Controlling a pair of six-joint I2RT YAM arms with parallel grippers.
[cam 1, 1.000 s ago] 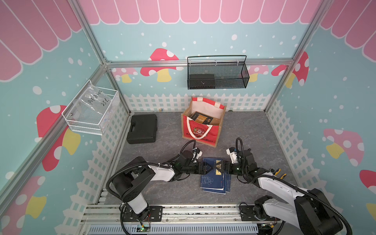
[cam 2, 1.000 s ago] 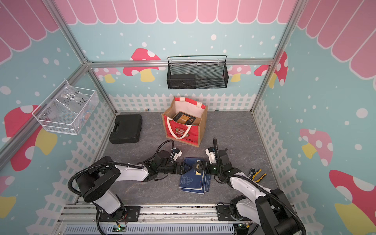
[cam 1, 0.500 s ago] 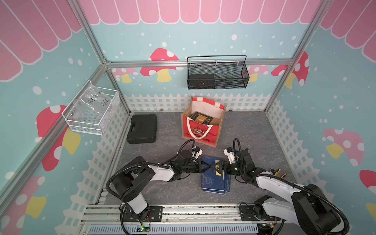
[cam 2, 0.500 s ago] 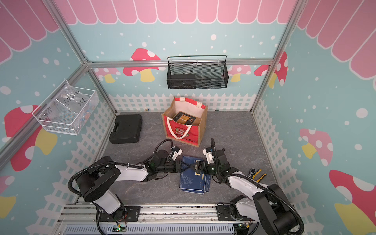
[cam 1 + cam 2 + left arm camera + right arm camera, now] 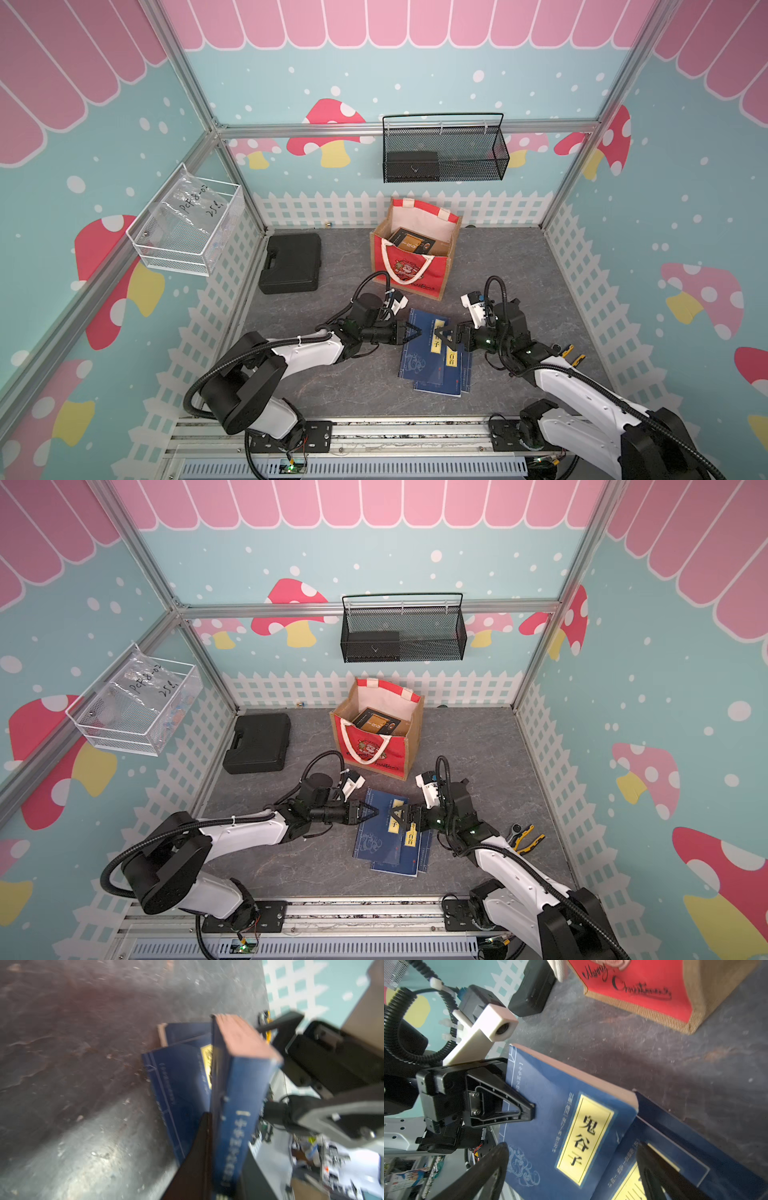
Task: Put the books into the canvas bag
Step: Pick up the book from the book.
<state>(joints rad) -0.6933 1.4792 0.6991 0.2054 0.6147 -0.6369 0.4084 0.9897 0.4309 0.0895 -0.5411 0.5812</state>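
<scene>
Two dark blue books lie stacked on the grey floor in both top views, and a third is lifted off them; this top book (image 5: 419, 353) (image 5: 378, 833) has a yellow title label. My left gripper (image 5: 415, 332) (image 5: 228, 1136) is shut on that top book (image 5: 239, 1095) at its spine edge. Opposite it, my right gripper (image 5: 444, 336) (image 5: 572, 1147) hangs open over the same book (image 5: 550, 1105), one finger above a lower book (image 5: 675, 1157). The canvas bag (image 5: 415, 270) (image 5: 643, 991) stands upright just behind, with a black-and-tan book (image 5: 411, 241) lying inside.
A black plastic case (image 5: 291, 264) lies left of the bag. Yellow-handled pliers (image 5: 569, 353) lie right of my right arm. On the back wall hangs a black mesh basket (image 5: 444, 153), and a clear wire basket (image 5: 187, 224) hangs on the left wall.
My left gripper has gone from open to shut on the top book's spine edge. My right gripper has risen over the books and stays open.
</scene>
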